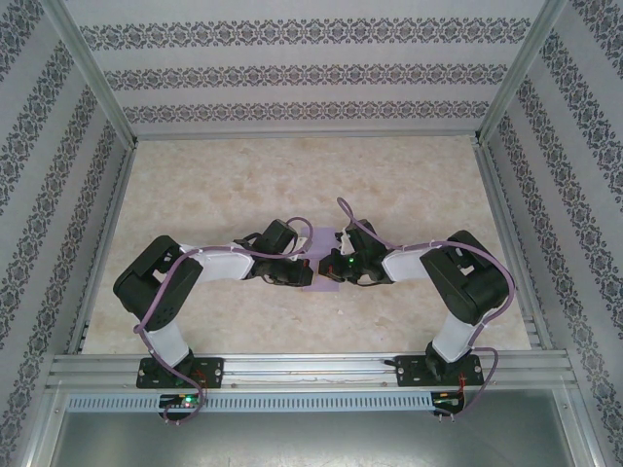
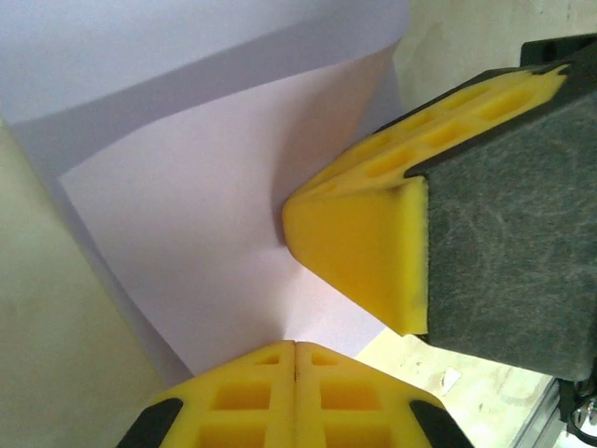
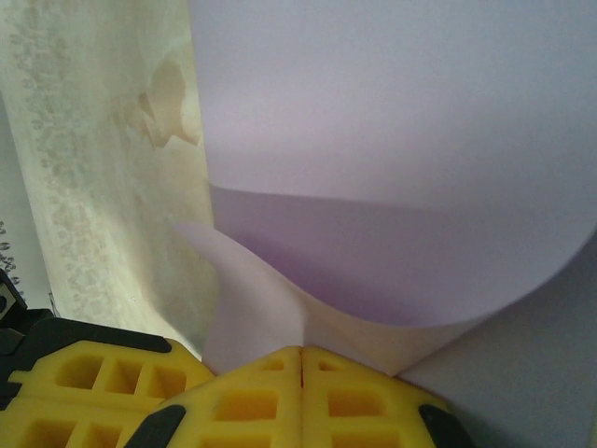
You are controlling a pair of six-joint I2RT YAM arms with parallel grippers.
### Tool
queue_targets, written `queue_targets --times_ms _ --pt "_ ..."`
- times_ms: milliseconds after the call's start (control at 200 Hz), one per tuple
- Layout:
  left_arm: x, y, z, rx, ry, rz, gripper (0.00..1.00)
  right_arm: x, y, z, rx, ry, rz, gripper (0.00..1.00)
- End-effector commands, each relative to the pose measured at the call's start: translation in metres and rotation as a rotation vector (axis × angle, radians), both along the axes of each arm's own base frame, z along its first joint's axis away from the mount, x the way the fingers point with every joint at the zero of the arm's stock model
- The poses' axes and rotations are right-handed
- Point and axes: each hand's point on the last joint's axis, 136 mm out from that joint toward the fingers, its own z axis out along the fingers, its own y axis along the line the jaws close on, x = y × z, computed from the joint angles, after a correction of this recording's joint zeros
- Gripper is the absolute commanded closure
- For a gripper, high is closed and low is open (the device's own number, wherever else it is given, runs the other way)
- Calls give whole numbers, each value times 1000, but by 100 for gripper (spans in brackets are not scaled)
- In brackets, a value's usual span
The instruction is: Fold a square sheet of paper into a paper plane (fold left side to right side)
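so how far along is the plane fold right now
Barely begun. Done: the left gripper and right gripper are both shut and appear to pinch an edge of the square sheet of paper. In hand: the first fold, with the sheet bowed over itself in a loose curve in the right wrist view. Left: no crease shows yet, so that fold needs pressing flat, then every later fold; nothing resembles a dart.

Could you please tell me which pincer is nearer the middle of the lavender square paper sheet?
Right, apparently. The right pincer meets the lavender square paper sheet well inside; the left pincer sits at its edge.
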Motion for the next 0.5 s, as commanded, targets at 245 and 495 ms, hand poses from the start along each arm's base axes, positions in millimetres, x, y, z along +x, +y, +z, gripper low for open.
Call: queue_targets --times_ms 245,495 --pt "-2 4 -7 55 1 -13 100 -25 -24 -43 -135 121 -14 100" --pt "-2 6 -9 69 0 -14 100 -25 -24 -42 -133 120 -12 100"
